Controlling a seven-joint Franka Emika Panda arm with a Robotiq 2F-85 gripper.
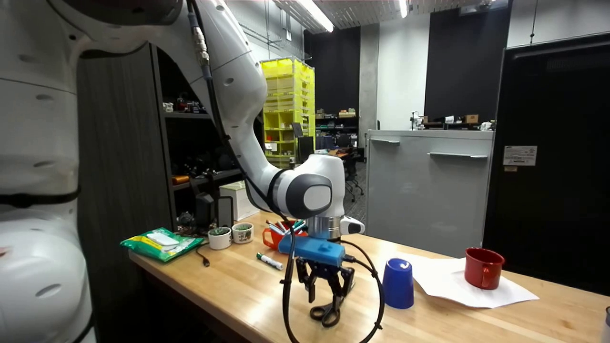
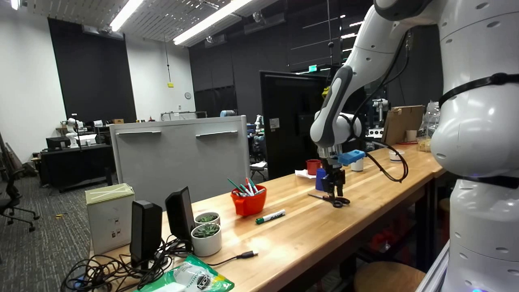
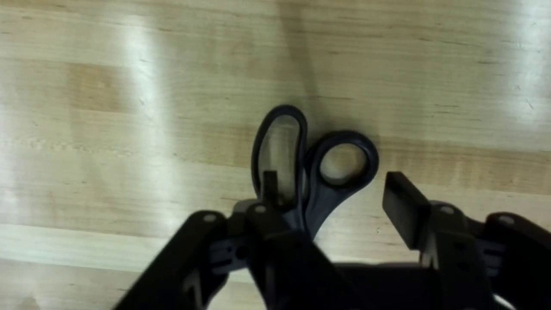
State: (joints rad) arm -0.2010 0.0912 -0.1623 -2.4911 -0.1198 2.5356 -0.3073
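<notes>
While black-handled scissors (image 3: 323, 196) lie on the wooden table (image 1: 228, 278), the Robotiq gripper (image 3: 332, 187) (jaws spread apart) stands at their handles (image 3: 372, 159).

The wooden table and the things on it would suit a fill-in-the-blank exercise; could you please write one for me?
1. The scissors beneath the hand have ____ handles.
2. Of the blue cup and the red mug, only the ____ stands on the white paper.
3. ____ white pots with small plants stand near the black speakers.
4. The marker lying on the table has a ____ cap.

Missing words: black; red mug; Two; green.
</notes>
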